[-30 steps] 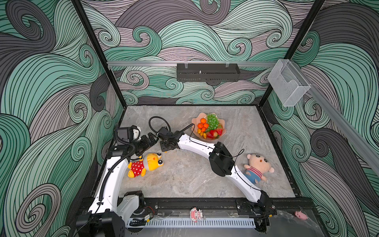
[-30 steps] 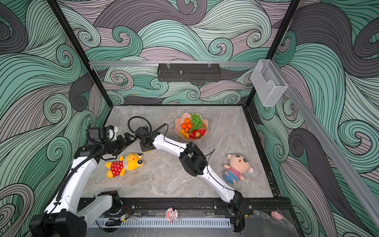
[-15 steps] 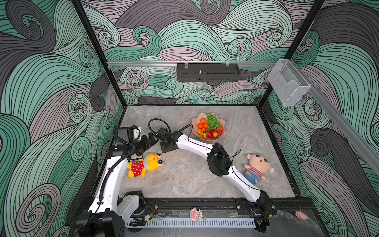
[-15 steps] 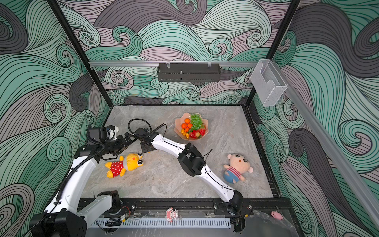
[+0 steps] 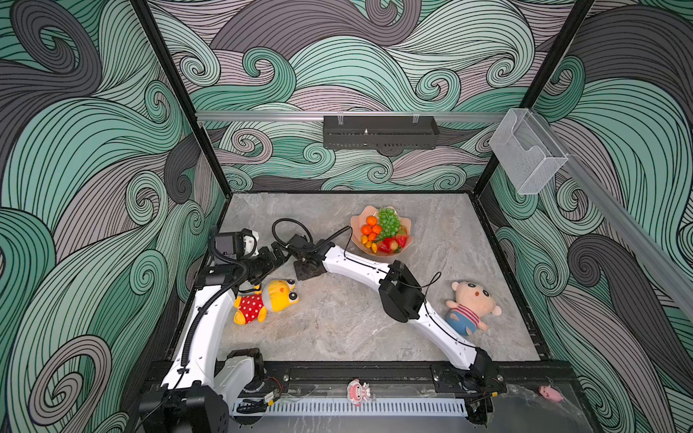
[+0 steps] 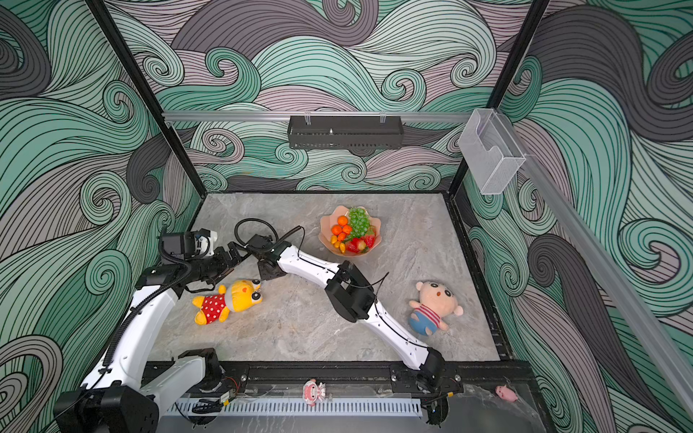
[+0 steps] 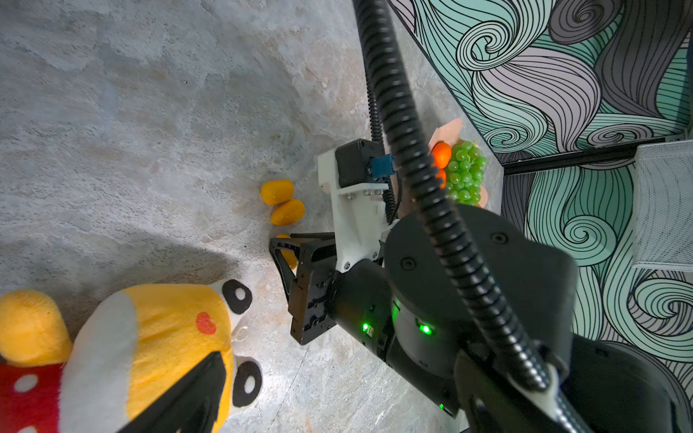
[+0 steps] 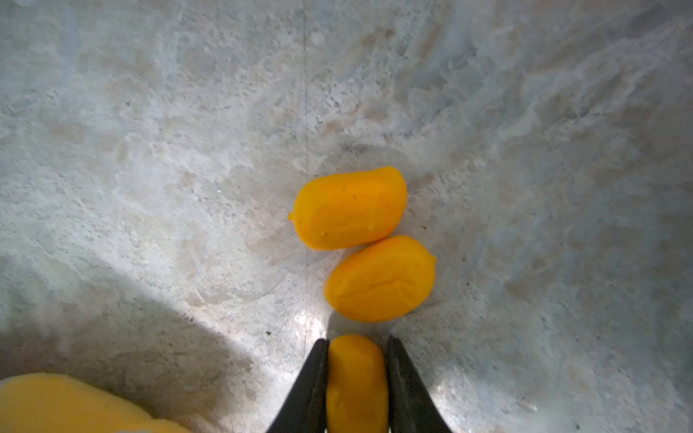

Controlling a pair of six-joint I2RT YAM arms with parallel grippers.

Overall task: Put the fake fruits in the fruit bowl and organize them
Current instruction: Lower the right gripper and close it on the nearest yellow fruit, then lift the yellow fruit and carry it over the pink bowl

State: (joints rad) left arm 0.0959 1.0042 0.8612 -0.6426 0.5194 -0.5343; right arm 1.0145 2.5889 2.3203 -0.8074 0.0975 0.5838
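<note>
In the right wrist view my right gripper [image 8: 356, 339] is shut on a small oval kumquat [image 8: 356, 378] that rests on the stone table. Two more kumquats [image 8: 350, 208] [image 8: 380, 279] lie touching each other just beyond it. In both top views the peach fruit bowl [image 5: 356, 225] stands at the back and holds a green grape bunch [image 5: 388, 221], tangerines [image 5: 371, 220], strawberries [image 5: 392, 244] and kumquats [image 5: 367, 241]. My right arm reaches across to the left of the bowl and hides the table kumquats there. My left gripper [image 5: 279, 256] hovers open beside it, holding nothing.
A yellow plush toy in red dotted shorts [image 5: 268, 300] lies just in front of both grippers. A plush doll with a striped shirt [image 5: 470, 305] lies at the right. A looped black cable [image 5: 290, 228] arches over the right wrist. The left wall stands close by.
The right gripper's jaws have closed in onto the kumquat, and the right arm's elbow has shifted slightly leftward. The left arm has stayed put.
</note>
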